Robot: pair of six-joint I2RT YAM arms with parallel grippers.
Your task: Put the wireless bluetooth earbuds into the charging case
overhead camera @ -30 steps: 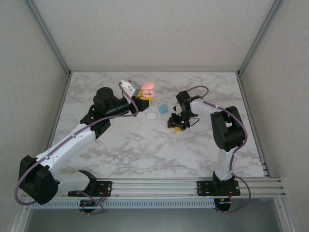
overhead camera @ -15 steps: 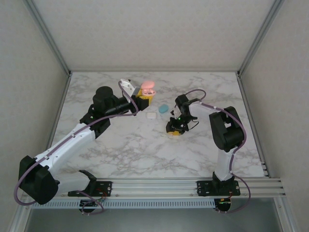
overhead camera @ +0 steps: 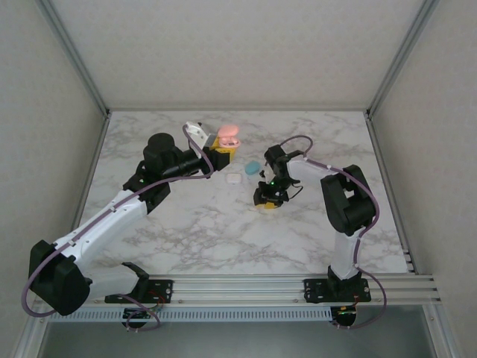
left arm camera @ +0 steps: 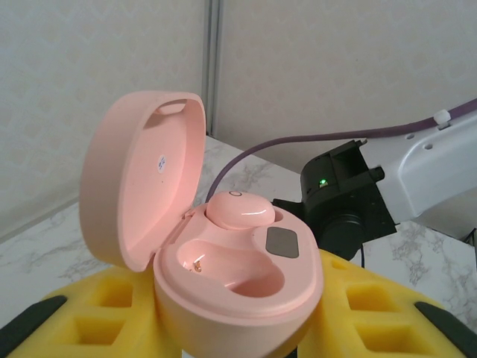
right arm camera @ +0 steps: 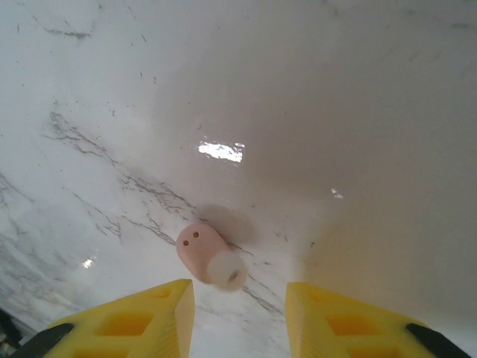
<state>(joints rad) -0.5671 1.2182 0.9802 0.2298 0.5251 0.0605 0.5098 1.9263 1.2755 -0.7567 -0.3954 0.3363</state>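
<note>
My left gripper (left arm camera: 237,332) is shut on a pink charging case (left arm camera: 246,287), holding it upright with its lid (left arm camera: 138,179) swung open. One pinkish earbud (left arm camera: 240,209) sits in the far socket; the near socket is bare. From the top view that case (overhead camera: 228,135) is raised at the back centre of the table, in front of the left gripper (overhead camera: 222,154). My right gripper (overhead camera: 267,200) hangs low over the marble, open. A second pinkish earbud (right arm camera: 209,256) with a whitish tip lies on the table just ahead of the gap, nearer the left finger (right arm camera: 141,317), untouched.
A pale teal case (overhead camera: 252,167) and a whitish case (overhead camera: 234,179) lie shut on the marble table (overhead camera: 186,231) between the two grippers. The right arm's elbow (overhead camera: 348,195) stands to the right. Metal frame posts border the table.
My right gripper has shifted slightly left and toward the near edge, staying low near the loose earbud. The left gripper and its case have stayed put.
</note>
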